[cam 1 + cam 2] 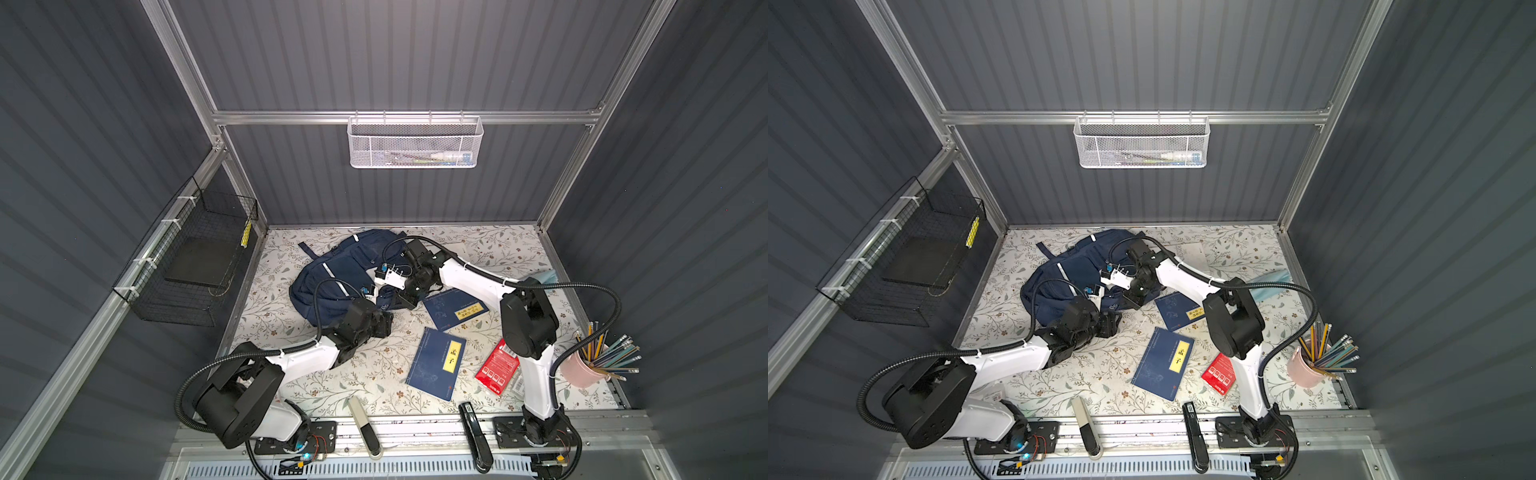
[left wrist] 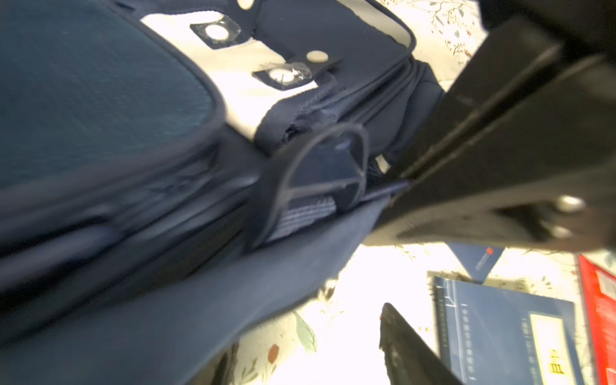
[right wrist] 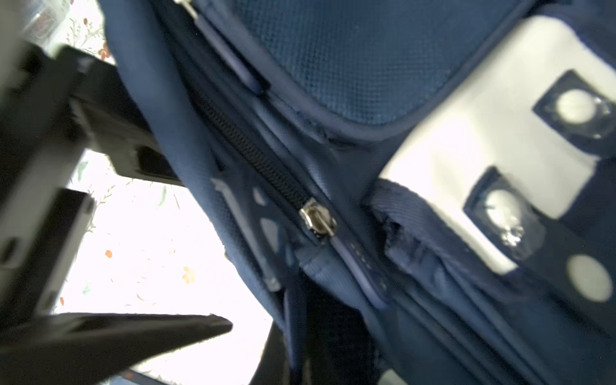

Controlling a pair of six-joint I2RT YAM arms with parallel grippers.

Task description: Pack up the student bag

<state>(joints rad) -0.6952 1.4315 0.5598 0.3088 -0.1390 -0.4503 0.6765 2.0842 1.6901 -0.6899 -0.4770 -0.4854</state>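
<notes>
The student bag (image 1: 332,274), a navy backpack with white stripes, lies at the back left of the flowered table in both top views (image 1: 1059,278). My right gripper (image 1: 402,300) reaches across to the bag's near right corner and is open; the right wrist view shows the closed zip slider (image 3: 318,221) and the white patch (image 3: 466,150) just beyond my right gripper (image 3: 300,360). My left gripper (image 1: 384,325) sits at the bag's near edge, open (image 2: 306,333). One finger (image 2: 410,346) is free over the cloth; bag fabric (image 2: 233,300) covers the other.
Two blue books (image 1: 436,368) (image 1: 455,309) and a red packet (image 1: 496,368) lie right of the bag. A pink cup of pencils (image 1: 582,370) stands far right. A black stapler (image 1: 476,436) and a white-and-black bar (image 1: 365,428) rest on the front rail. Wire baskets (image 1: 195,257) (image 1: 413,143) hang on the walls.
</notes>
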